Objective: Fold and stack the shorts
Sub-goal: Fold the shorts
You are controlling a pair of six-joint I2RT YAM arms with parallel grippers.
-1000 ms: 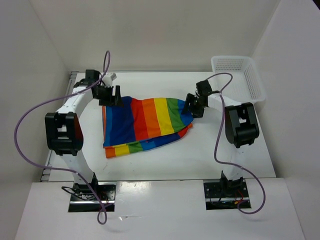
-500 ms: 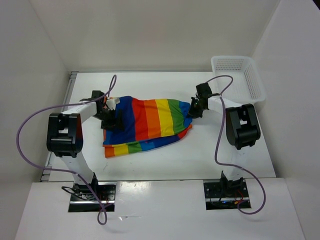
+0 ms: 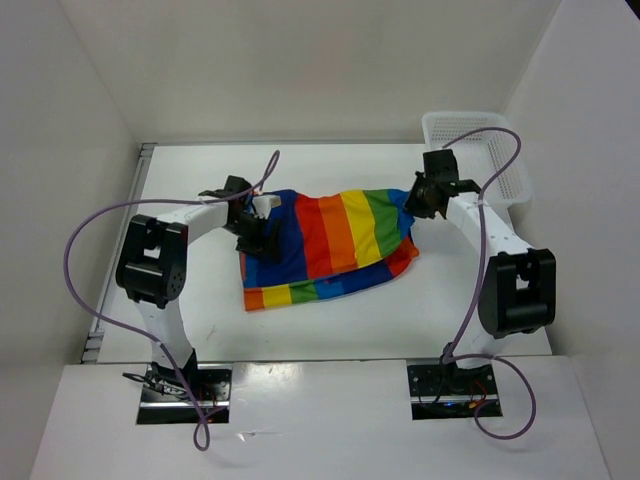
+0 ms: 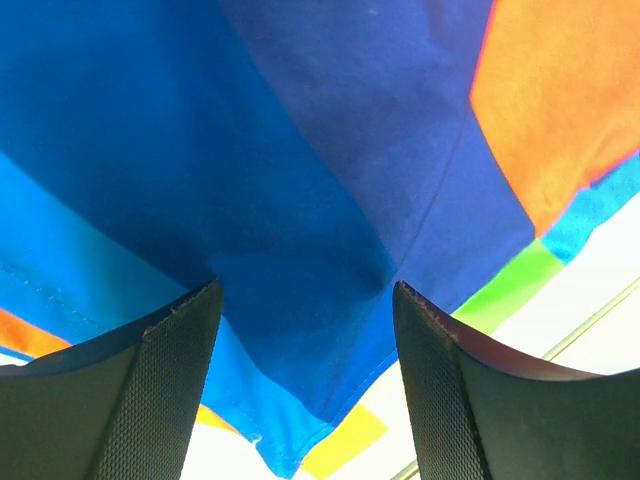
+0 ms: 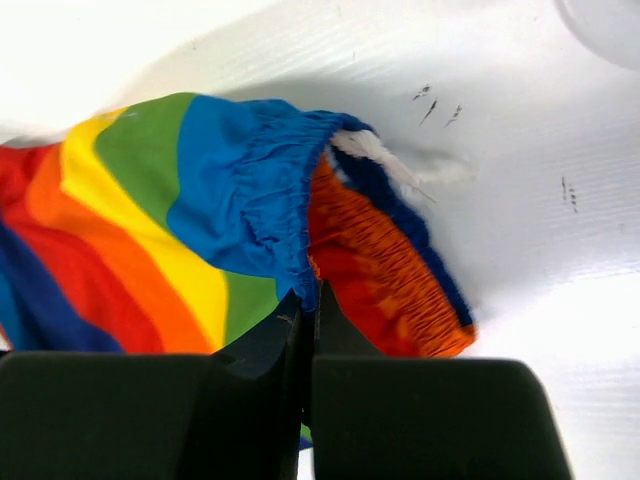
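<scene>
The right gripper (image 3: 424,198) is seen from above clenched at the green end of the shorts (image 3: 325,245). These are spread on the table (image 3: 330,170) between the arms, with a basket (image 3: 490,150) near at the far right. The left gripper (image 3: 260,232) is set over the blue end.

In the left wrist view, its jaws are held apart over blue cloth; contact cannot be told.

In the right wrist view, the fingers are pinched together on the gathered blue waistband (image 5: 270,215).

The fabric is judged light, limp and apt to slump. It is best taken at the thick elastic waistband or hems.
</scene>
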